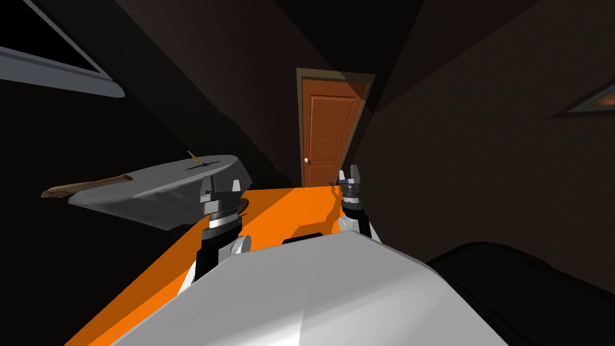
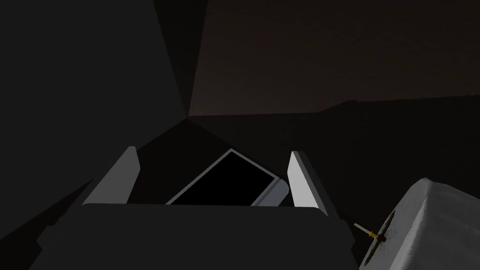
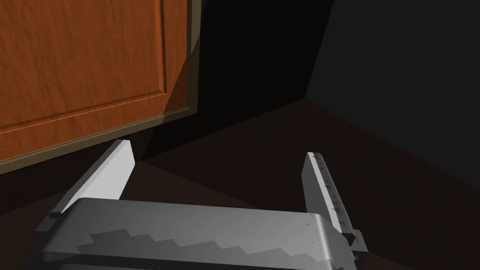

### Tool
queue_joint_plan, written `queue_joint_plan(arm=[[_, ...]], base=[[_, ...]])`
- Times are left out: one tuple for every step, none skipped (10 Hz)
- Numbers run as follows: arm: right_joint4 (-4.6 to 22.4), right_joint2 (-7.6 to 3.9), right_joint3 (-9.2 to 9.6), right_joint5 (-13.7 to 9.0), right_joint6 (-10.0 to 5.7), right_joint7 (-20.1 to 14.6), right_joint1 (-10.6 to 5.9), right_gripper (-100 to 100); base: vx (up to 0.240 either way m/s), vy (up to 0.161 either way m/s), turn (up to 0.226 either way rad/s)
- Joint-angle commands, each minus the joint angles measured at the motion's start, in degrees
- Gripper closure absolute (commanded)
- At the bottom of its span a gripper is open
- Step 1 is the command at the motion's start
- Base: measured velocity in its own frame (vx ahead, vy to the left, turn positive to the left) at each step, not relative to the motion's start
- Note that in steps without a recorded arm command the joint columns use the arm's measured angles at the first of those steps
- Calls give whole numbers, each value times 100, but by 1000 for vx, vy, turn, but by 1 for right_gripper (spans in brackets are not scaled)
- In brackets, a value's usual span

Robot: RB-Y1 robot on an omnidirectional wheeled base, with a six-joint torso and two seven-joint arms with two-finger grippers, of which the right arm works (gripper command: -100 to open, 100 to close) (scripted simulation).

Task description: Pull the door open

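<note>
While the brown panelled door [image 1: 324, 135] is standing shut in its frame at the far end of the orange floor [image 1: 270, 207], straight ahead, the right jaws are hovering low in front of it. They are gaping wide, with nothing between them. From the right wrist, both light grey fingers [image 3: 108, 172] are pointing towards the door's upper right corner and the dark wall beside it, and they are touching neither: a strip of shadowed wall is showing between the fingertips and the door frame [image 3: 93, 126]. A small pale knob [image 1: 307, 160] is sitting at the door's left edge in the head view, slightly above the right jaws and off to their left, and nothing is gripping it. Over on the other side, the left jaws are likewise standing wide apart and holding nothing, their fingers [image 2: 307, 180] bare, while the left arm [image 1: 219, 210] is rising just beside a grey slab-shaped object [image 1: 162, 186], whose pale corner is lying near that hand.
</note>
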Motion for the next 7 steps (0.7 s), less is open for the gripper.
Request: queue_joint_plan(arm=[[134, -46, 19, -61, -32, -159, -30, -100], [224, -75, 32, -101, -53, -266, -49, -100], [314, -104, 46, -142, -74, -372, -69, -100], [404, -133, 59, -183, -95, -479, -89, -100], [534, -172, 77, -242, -126, -633, -118, -100], [599, -191, 87, -271, -141, -710, -132, -100], [663, -210, 96, -300, -156, -787, -146, -100]], base=[[-15, 49, 30], [154, 11, 14], [176, 13, 27], [137, -1, 21], [141, 2, 30], [137, 30, 22], [101, 22, 10]])
